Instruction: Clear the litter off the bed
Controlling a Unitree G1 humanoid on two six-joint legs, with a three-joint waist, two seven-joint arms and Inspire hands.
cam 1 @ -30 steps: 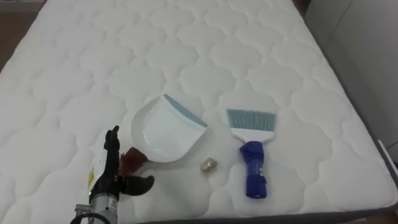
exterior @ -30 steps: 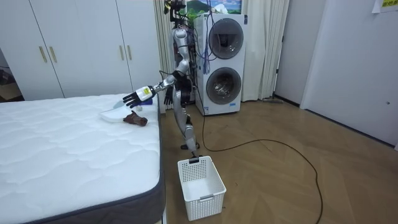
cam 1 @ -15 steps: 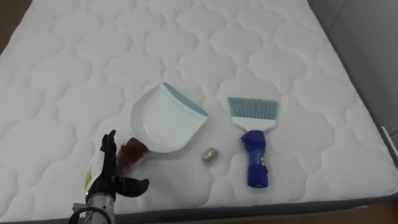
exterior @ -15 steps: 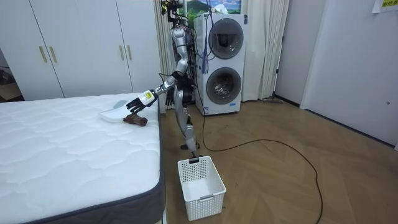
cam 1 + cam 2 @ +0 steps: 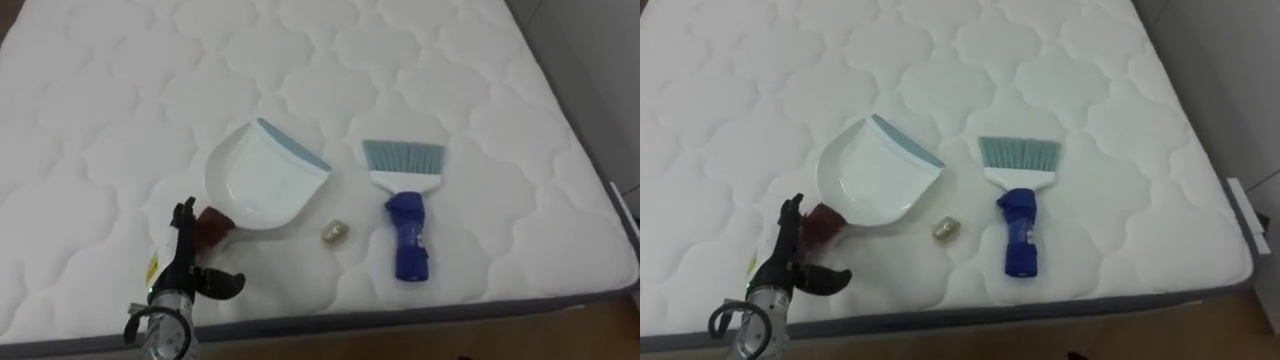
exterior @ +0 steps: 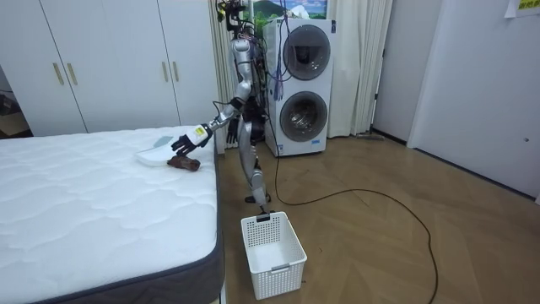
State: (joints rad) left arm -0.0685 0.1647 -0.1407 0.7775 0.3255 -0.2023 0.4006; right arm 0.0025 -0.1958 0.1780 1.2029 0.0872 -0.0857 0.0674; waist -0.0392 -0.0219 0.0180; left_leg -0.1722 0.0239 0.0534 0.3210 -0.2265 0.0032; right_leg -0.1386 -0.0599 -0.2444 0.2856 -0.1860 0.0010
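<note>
A white dustpan (image 5: 262, 185) with a red-brown handle (image 5: 212, 226) lies on the white quilted mattress (image 5: 120, 90), near its front edge. To its right lies a blue hand brush (image 5: 407, 236), bristles pointing away from me. A small beige crumpled scrap (image 5: 334, 233) sits between the two. My left hand (image 5: 181, 256) hovers just in front of the dustpan's handle, open, with straight fingers and the thumb spread to the right. In the room view I stand at the bed's side with that left hand (image 6: 187, 141) stretched over the dustpan (image 6: 152, 155).
The mattress's front edge (image 5: 400, 312) runs close below the brush. On the wooden floor beside the bed stands a white basket (image 6: 272, 253). Behind me are a stacked washer and dryer (image 6: 304, 84), and wardrobes (image 6: 101, 59) line the wall.
The eye view has shifted a little. My left arm has dropped slightly and the hand now sits closer to the dustpan's handle. Dustpan, brush and scrap lie as before.
</note>
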